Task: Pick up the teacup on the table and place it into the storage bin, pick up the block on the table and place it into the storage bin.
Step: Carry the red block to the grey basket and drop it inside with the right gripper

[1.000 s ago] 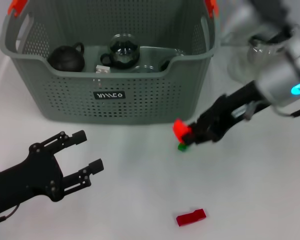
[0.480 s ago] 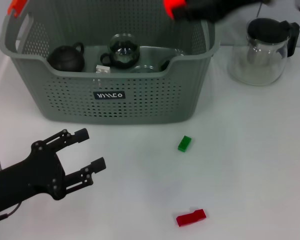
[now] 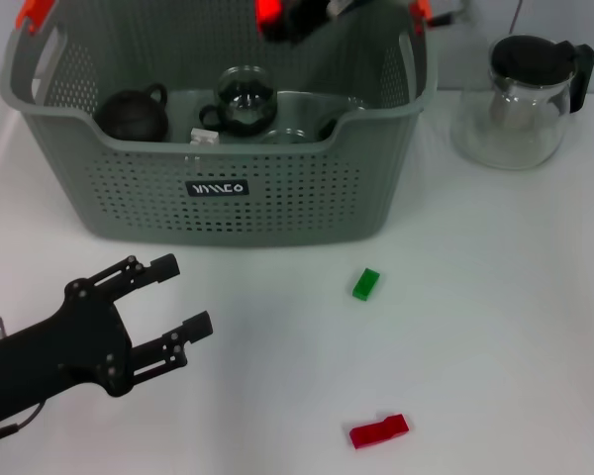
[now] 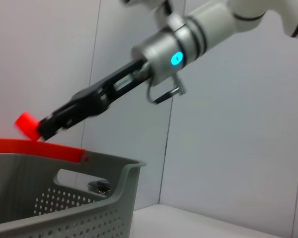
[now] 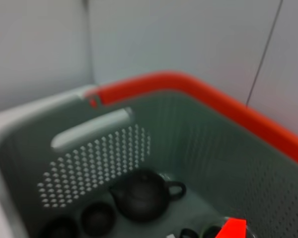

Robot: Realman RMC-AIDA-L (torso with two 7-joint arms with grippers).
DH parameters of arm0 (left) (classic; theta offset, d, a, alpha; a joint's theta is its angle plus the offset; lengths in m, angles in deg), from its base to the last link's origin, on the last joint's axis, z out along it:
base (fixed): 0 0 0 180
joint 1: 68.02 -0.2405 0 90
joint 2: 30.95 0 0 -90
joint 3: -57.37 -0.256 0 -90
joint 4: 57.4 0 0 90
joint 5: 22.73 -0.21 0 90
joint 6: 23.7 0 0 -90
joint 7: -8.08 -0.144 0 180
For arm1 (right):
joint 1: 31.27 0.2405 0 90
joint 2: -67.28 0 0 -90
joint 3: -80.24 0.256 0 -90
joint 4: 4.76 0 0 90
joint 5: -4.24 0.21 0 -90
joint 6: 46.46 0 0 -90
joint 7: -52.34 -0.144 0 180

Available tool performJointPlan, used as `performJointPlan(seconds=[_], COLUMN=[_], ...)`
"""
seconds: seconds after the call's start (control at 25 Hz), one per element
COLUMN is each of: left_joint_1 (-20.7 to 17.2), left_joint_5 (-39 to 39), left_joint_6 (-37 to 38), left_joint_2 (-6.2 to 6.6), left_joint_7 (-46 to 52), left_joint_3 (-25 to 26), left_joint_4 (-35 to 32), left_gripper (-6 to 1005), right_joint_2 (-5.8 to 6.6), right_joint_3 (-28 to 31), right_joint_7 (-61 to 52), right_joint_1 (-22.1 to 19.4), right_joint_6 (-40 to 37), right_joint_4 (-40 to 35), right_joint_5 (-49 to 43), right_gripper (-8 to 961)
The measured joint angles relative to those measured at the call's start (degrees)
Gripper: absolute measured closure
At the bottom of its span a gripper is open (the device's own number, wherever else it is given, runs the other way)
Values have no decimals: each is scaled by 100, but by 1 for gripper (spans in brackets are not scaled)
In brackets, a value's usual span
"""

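My right gripper (image 3: 280, 17) hangs above the back of the storage bin (image 3: 218, 203), shut on a red block (image 3: 268, 12). The left wrist view shows the same red block (image 4: 26, 122) at the tip of the right gripper (image 4: 41, 131), just over the bin's orange-trimmed rim (image 4: 64, 148). In the right wrist view the red block (image 5: 232, 229) is over the bin's inside. A green block (image 3: 365, 284) and another red block (image 3: 378, 430) lie on the table. No teacup shows on the table; small dark cups (image 5: 97, 216) sit in the bin. My left gripper (image 3: 178, 295) rests open at the near left.
Inside the bin are a black teapot (image 3: 131, 114) and a round glass piece (image 3: 246, 99). A glass teapot with a black lid (image 3: 520, 91) stands on the table right of the bin. White table (image 3: 495, 327) lies in front.
My right gripper lifted the red block from beside the green block, rose past the bin's rim, then moved left over the bin. The left arm has barely moved.
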Motion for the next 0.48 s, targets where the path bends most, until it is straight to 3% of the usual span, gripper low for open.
performJointPlan(seconds=[0.08, 0.24, 0.36, 0.48], left_joint_1=[-2, -23, -29, -17], left_joint_5=[0, 0, 0, 0], left_joint_6=[1, -3, -4, -1], left_joint_2=[-4, -9, -10, -11], left_joint_7=[-1, -8, -10, -11], left_joint_3=[-2, 0, 0, -1], left_joint_4=[2, 10, 11, 11], left_gripper=[236, 236, 236, 236], right_joint_2=[-13, -30, -19, -17], right_joint_3=[-4, -22, -43, -14], right_joint_7=[58, 114, 114, 118], right_joint_1=[187, 231, 99, -270], right_joint_6=[378, 642, 534, 297], right_joint_4=[537, 828, 693, 85], right_joint_5=[-38, -39, -45, 156], right_gripper=[688, 658, 635, 613])
